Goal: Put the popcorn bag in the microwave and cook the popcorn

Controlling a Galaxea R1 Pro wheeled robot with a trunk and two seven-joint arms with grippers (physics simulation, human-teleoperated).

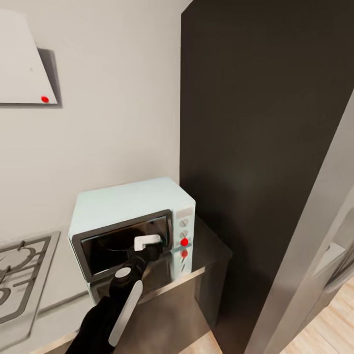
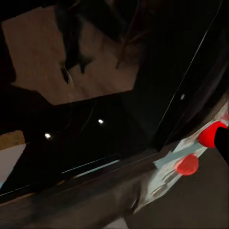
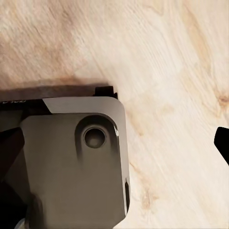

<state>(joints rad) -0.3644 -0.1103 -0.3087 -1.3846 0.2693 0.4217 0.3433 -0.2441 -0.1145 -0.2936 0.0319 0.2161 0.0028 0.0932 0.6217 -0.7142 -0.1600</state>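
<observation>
The pale-blue microwave (image 1: 129, 202) stands on the dark glossy countertop (image 1: 206, 255) against the wall, and its dark glass door (image 1: 110, 246) looks shut. My left gripper (image 1: 147, 242) is at the door's right edge, just beside the side panel with its red dot (image 1: 184, 241). From the left wrist, the dark glass (image 2: 95, 124) is very close, with the red dot (image 2: 210, 134) and its reflection (image 2: 187, 164) to one side; one dark fingertip (image 2: 224, 145) sits at the frame's edge, the jaws apart. The popcorn bag is out of view.
A steel gas hob (image 1: 19, 275) lies left of the microwave, under a white hood (image 1: 22, 64). A tall dark cabinet (image 1: 260, 147) rises right of it, then a grey steel front (image 1: 314, 236). The right wrist view looks down at wood floor (image 3: 167, 57) and my grey base (image 3: 71, 167).
</observation>
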